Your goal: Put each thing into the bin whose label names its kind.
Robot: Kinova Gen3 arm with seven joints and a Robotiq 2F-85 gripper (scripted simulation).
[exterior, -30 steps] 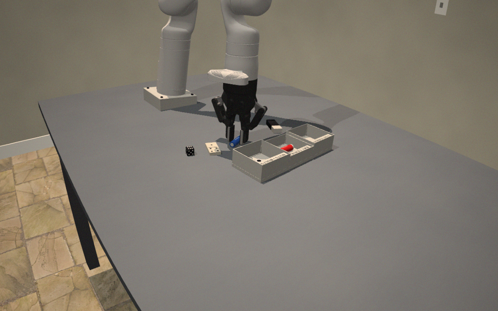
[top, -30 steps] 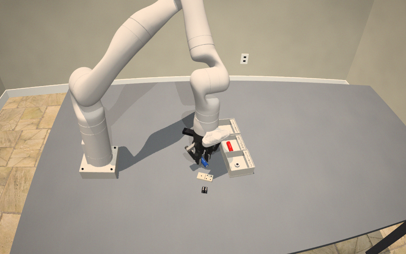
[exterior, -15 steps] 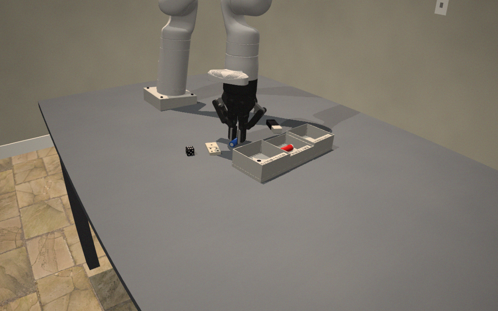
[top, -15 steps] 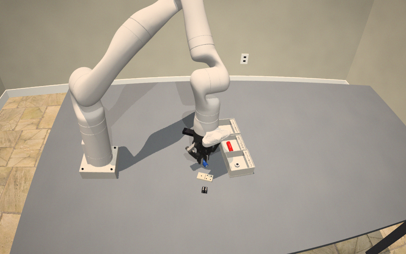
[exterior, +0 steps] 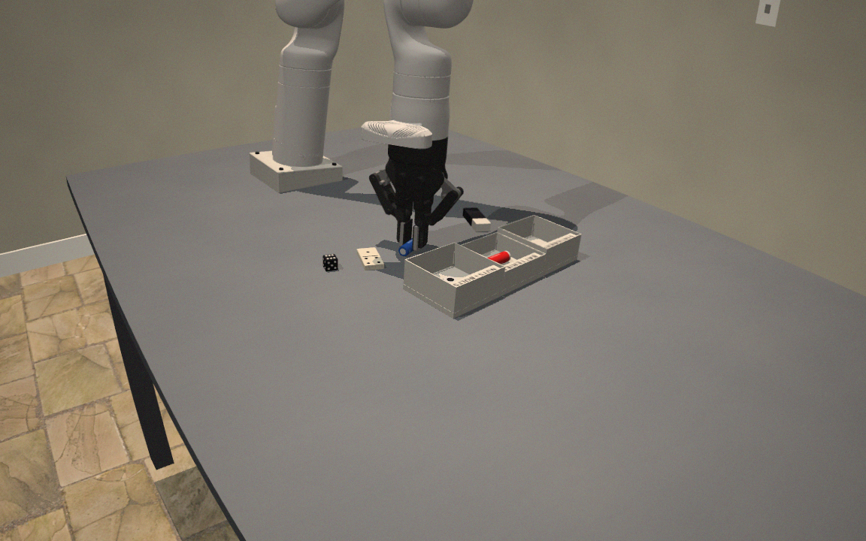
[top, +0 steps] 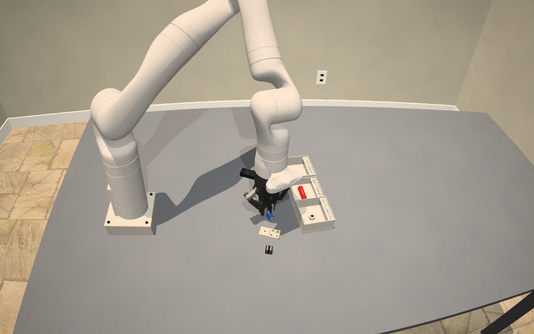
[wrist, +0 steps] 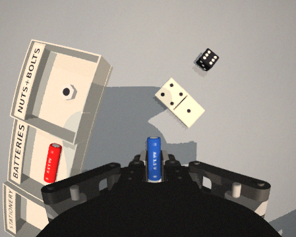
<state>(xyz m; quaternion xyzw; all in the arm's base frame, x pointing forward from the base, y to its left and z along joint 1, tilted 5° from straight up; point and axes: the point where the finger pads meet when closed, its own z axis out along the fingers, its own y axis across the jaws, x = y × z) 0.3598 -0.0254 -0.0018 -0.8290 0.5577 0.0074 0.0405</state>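
End effector (wrist: 154,167) is down at the surface (top: 385,166), clamped on the blue battery (wrist: 154,158); the battery lies lengthwise between the pads, front end sticking out toward the domino (wrist: 179,102); hard to say from the exterior view whether it has left the surface or is touching it. Bins (exterior: 422,282) sit just beside the end effector: NUTS+BOLTS bin (wrist: 31,76) holds a nut (wrist: 67,91), BATTERIES bin (wrist: 20,149) holds a red battery (wrist: 52,162), STATIONERY bin (wrist: 10,208) looks bare as far as the view reaches. Black die (wrist: 207,59) and domino lie near, no label fits them, so they likely stay; an eraser-like block (exterior: 476,219) sits behind the bins.

Step in hand: secure the grip and lift. Doing it well means raising straight up until the battery is above the bin wall, then moving sideways over the middle bin; a round body may roll in the pads, so keep the grip firm and avoid tilting; release low over the bare part of the floor, away from the red battery, so nothing bounces out or knocks the bins.
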